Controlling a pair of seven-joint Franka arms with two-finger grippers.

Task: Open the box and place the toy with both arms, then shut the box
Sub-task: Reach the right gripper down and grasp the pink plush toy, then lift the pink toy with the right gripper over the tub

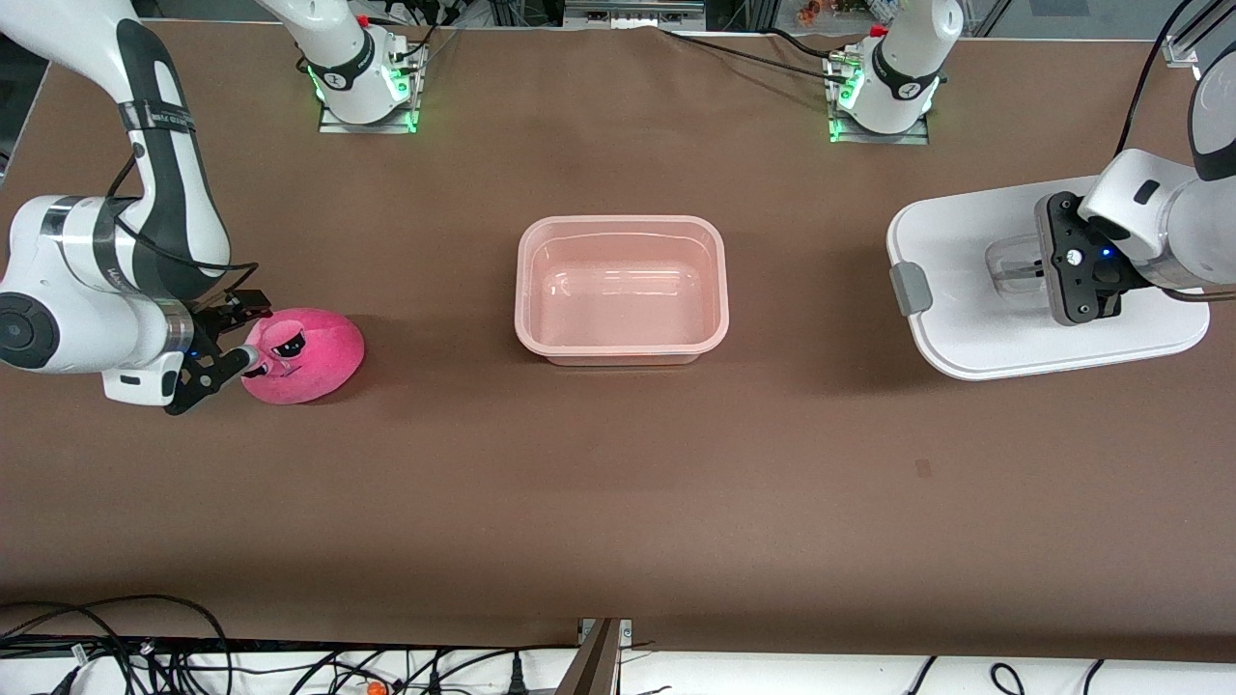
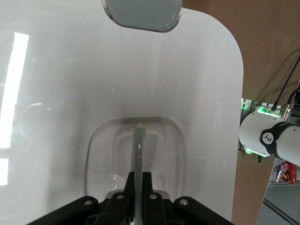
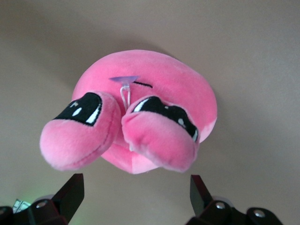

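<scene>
The left gripper [image 1: 1089, 273] pinches the flat white lid's [image 1: 966, 319] recessed handle, three o'clock of the lidless translucent pink plastic tub [image 1: 622, 289]. The right gripper [image 1: 235, 338], fingers spread, flanks the hot-pink plush toy [image 1: 304, 354] at the tub's nine o'clock.

From my seat, the left tool [image 1: 1089, 272] covers the lid's [image 1: 975, 290] recessed handle in the front view, and its fingertips show in the left wrist picture. The right tool's [image 3: 136, 197] finger ends are in view too. The toy's [image 3: 140, 112] underside against the desk [image 3: 262, 56] is hidden.

left gripper [image 1: 1031, 268]: high, fingers closed together | right gripper [image 1: 241, 333]: low, fingers spread apart
</scene>
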